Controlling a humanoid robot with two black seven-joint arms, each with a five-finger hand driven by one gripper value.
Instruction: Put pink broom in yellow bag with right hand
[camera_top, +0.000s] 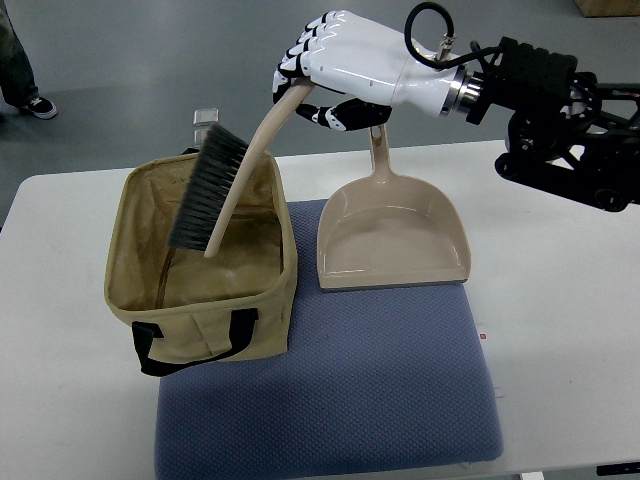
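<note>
Overhead, right robot hand (335, 80) clenched on the curved handle of the pink broom (225, 180), above the counter's (560, 260) far edge. Hanging down-left from that grip, bristle head tilted above the open yellow bag (200, 300), overlapping its far rim in view. Beside the bag's right wall, 1 dustpan (390, 235) on a blue mat (340, 400); bare counter rightward.

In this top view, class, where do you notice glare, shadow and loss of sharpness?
Top view: glare on the white shell of the right hand and a soft sheen inside the dustpan; shadow pools inside the bag beneath the broom; the image is mostly sharp, with the far floor slightly softer.
</note>
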